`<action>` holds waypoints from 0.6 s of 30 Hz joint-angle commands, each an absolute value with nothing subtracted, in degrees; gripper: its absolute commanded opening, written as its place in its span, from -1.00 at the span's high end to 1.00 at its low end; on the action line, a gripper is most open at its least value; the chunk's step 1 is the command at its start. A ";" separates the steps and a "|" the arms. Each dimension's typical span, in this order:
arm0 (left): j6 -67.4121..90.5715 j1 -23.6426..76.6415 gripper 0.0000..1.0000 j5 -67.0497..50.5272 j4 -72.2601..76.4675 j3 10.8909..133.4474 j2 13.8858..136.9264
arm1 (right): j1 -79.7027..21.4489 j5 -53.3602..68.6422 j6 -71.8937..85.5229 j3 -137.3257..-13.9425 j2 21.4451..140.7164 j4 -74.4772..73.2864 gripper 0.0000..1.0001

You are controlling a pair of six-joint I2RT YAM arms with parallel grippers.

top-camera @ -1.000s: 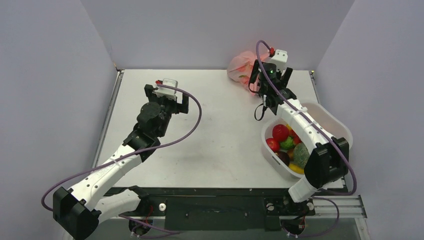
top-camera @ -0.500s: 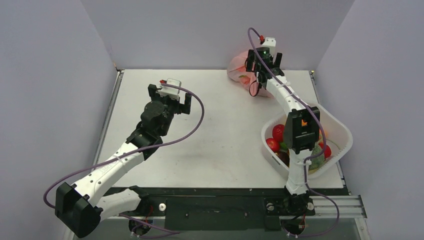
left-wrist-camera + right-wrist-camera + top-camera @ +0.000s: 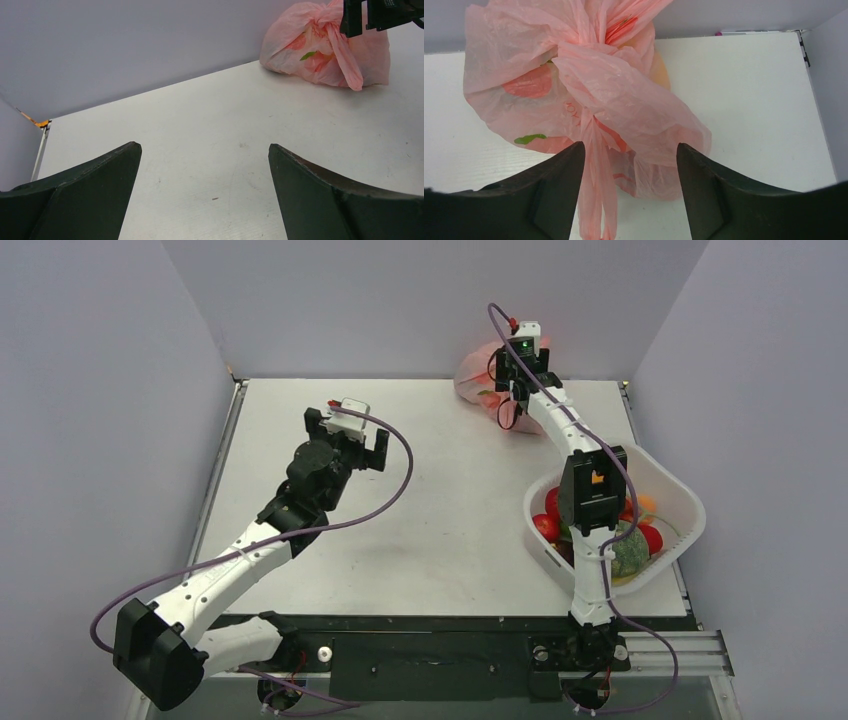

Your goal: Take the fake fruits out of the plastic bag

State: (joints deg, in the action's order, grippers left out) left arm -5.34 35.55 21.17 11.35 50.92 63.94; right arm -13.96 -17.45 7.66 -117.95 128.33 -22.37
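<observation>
White basket (image 3: 684, 502) sits near right on the tabletop (image 3: 440, 530) with fruits (image 3: 546, 528) piled inside and the right arm crossing above it. The pink plastic bag (image 3: 589, 95) lies far right by the back wall. The right end effector (image 3: 629, 152) straddles its bunched top, fingers apart, nothing clamped. The left end effector (image 3: 205, 155) hangs wide over mid-tabletop, well apart.

Bright diffuse light; views sharp; faint soft shadow beneath plastic bag (image 3: 320, 50) on table (image 3: 200, 125).
</observation>
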 commanded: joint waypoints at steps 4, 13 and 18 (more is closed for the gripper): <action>-4.94 35.66 -1.00 18.89 11.37 53.47 64.63 | -15.64 -16.39 6.31 -118.88 127.85 -21.22 0.04; -4.63 35.91 -1.00 18.15 11.07 53.45 64.32 | -18.16 -31.47 4.33 -117.83 128.34 -20.50 -0.23; -4.15 36.06 -1.00 17.81 10.52 54.12 65.16 | -17.30 -33.92 4.92 -118.46 129.36 -18.45 -0.67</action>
State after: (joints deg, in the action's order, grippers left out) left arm -4.99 35.59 19.16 10.04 50.94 64.66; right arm -18.63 -28.34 4.84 -117.86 128.33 -22.09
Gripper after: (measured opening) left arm 0.998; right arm 0.799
